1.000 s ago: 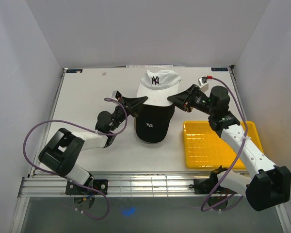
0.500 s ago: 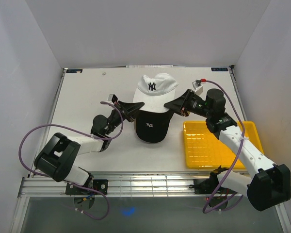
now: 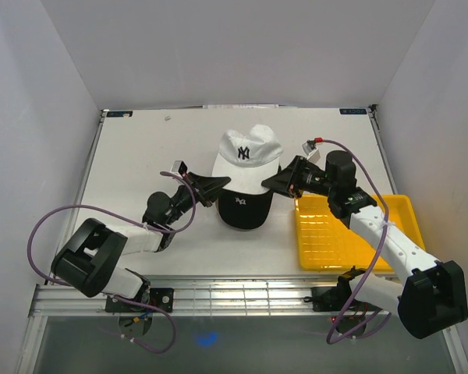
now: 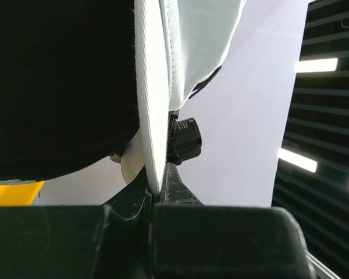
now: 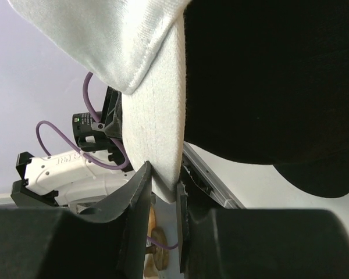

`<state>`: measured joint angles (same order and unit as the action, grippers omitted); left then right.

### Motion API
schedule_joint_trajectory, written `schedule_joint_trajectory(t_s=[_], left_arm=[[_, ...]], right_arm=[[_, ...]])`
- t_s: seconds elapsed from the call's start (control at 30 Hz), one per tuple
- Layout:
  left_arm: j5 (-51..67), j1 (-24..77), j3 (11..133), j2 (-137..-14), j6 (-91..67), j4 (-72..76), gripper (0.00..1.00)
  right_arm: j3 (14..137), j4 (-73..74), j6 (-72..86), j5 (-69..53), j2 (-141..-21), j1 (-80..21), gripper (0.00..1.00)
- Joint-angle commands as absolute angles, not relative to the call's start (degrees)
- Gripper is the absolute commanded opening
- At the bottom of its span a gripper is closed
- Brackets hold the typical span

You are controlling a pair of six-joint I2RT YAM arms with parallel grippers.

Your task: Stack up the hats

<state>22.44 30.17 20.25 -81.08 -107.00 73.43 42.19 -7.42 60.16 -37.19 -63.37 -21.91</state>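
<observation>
Left wrist view: my left gripper (image 4: 155,195) is pinched tight on the thin edge of the white cap (image 4: 153,104), with black fabric filling the frame just to its left. On the right wrist camera my right gripper (image 5: 163,187) clamps the opposite edge of the same cap. From above, I see the white cap held between both claws at the middle of the table (image 3: 132,152), overlapping the far part of the black cap (image 3: 243,210). I cannot tell whether the two caps touch. The yellow tray (image 3: 327,245) lies to the right, under my right arm.
</observation>
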Motion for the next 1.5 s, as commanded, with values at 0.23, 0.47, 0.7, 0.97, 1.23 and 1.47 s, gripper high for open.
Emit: schedule_joint_trajectory(t_s=[0.23,0.47,0.7,0.97,1.23,1.47], left_arm=[[32.6,31.0,17.1,-76.7,-103.8,82.4,0.00],[34.5,31.1,15.6,-76.6,-102.3,81.6,0.00],[35.5,31.0,13.6,-77.6,-101.8,81.3,0.00],[34.9,31.0,9.7,-79.7,-101.9,82.5,0.00],[35.2,31.0,7.3,-83.3,-101.5,82.8,0.00],[34.7,31.0,5.2,-88.2,-102.1,86.2,0.00]], right_arm=[[39.2,-4.2,53.9,-34.7,-63.7,-22.3,0.22],[37.5,-4.1,53.3,-34.0,-63.5,-22.3,0.22],[35.8,-3.9,52.6,-33.0,-63.4,-22.2,0.21],[34.2,-3.3,51.3,-31.8,-63.9,-22.0,0.20],[31.5,-3.3,50.7,-30.9,-65.5,-21.5,0.19],[30.0,-3.3,50.2,-29.9,-66.3,-20.7,0.18]])
